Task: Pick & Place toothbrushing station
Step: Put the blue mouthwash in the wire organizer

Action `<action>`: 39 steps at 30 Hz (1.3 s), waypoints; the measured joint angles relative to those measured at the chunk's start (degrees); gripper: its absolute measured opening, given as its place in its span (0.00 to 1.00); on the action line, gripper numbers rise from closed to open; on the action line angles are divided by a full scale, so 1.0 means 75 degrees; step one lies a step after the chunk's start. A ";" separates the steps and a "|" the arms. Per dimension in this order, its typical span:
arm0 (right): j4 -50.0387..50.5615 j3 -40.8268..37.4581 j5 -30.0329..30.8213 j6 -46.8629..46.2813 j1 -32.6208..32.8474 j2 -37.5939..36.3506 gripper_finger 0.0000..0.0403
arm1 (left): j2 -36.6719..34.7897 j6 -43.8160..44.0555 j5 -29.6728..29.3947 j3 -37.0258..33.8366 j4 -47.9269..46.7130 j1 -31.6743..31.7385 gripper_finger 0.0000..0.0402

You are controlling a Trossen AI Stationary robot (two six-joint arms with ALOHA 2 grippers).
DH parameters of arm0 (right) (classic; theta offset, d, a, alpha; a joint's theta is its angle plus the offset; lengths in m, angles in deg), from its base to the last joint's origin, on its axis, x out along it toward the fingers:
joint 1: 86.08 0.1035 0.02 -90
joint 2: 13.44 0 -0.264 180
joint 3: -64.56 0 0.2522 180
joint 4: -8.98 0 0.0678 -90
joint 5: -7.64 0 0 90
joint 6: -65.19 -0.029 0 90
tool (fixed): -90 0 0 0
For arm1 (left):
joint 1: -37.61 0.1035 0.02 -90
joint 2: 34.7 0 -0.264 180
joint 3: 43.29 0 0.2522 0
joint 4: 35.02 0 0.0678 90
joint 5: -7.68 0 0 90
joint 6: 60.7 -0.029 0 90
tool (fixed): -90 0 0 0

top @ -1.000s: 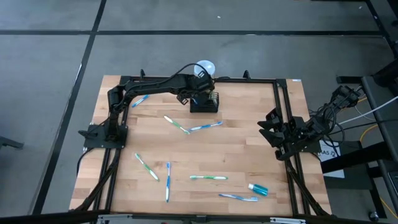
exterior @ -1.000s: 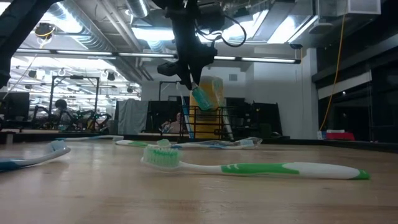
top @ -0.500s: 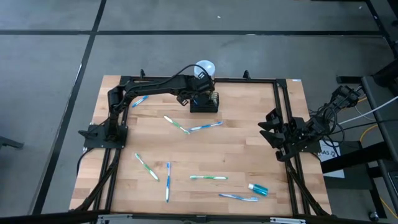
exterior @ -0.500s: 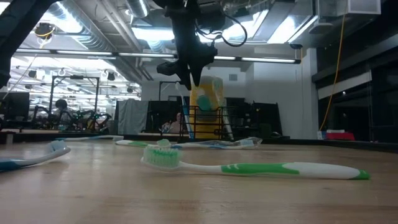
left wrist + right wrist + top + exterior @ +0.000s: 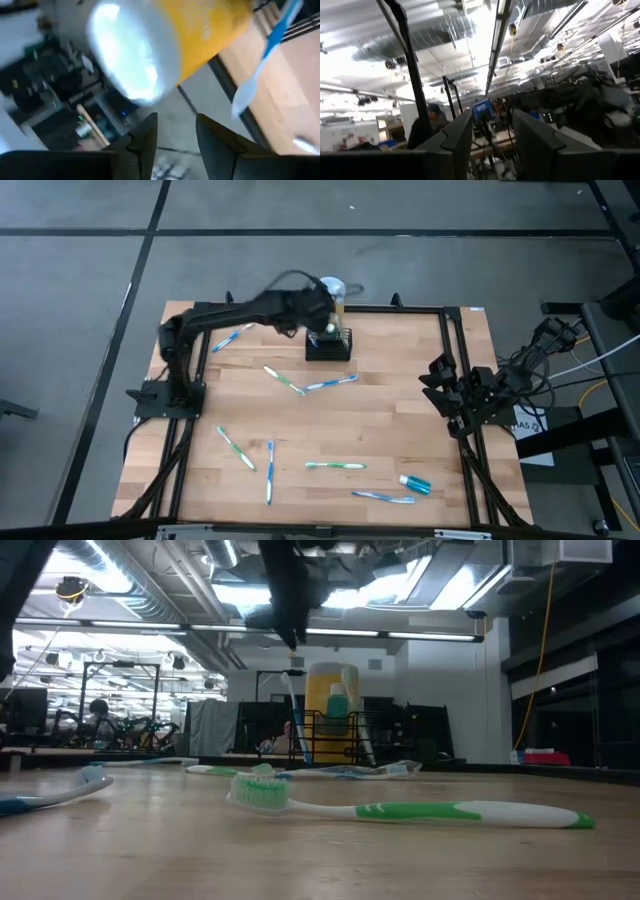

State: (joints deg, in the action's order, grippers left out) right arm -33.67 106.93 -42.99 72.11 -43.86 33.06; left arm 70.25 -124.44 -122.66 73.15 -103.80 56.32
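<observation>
Now the left tool point(image 5: 322, 308) has lifted clear above the toothbrushing station point(image 5: 329, 345), fingers point(image 5: 145, 137) apart and gripping nothing. A second ago a teal tube hung from it; that tube point(image 5: 338, 705) now stands inside the black mesh holder, which sits at the tabletop's point(image 5: 400, 430) far edge beside the yellow cylinder point(image 5: 332, 680). A blue toothbrush point(image 5: 265, 52) leans there too. The right tool point(image 5: 440, 387) waits off the right side, fingers parted, nothing between them. Loose toothbrushes lie unmoved.
</observation>
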 joint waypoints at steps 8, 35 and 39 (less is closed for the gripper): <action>0.1440 0.1406 0.0070 0.0410 0.0000 0.0322 0.36 | -0.2519 0.4317 0.3916 0.0018 -0.1259 0.0652 0.32; 1.3327 0.4231 -0.5550 -1.0836 0.0681 0.4646 0.36 | -0.5751 1.0221 0.5391 -0.3273 0.0531 -0.1730 0.14; 1.3255 0.4227 -0.5098 -1.0807 0.0593 0.5425 0.36 | -0.6007 1.0595 0.4831 -0.3652 0.0980 -0.2258 0.14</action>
State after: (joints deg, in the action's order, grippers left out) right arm 65.75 138.63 -81.22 -8.94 -39.42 73.75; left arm 25.20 -44.98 -86.43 45.76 -96.45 39.39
